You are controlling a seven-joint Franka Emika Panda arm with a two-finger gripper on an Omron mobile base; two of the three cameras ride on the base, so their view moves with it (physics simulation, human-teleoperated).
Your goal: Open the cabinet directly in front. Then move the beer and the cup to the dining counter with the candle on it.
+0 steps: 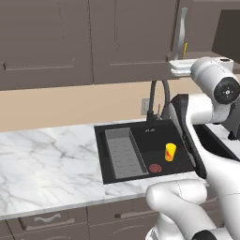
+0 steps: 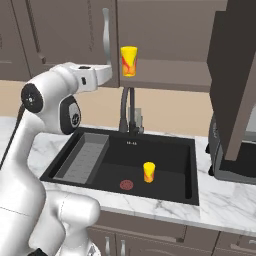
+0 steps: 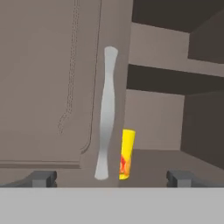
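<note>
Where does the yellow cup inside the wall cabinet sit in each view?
Left base view: cup, a thin yellow sliver at upper right.
Right base view: cup at top centre.
Hand view: cup at lower centre.
Shared landmark: the curved silver handle, just left of it in every view.

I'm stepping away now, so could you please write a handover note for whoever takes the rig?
Gripper: open, empty, facing the handle of the cabinet.
Cup: inside the cabinet, beside that handle. A similar cup stands in the sink.
Done: right door open.
Left: carry beer and cup to the dining counter.
</note>
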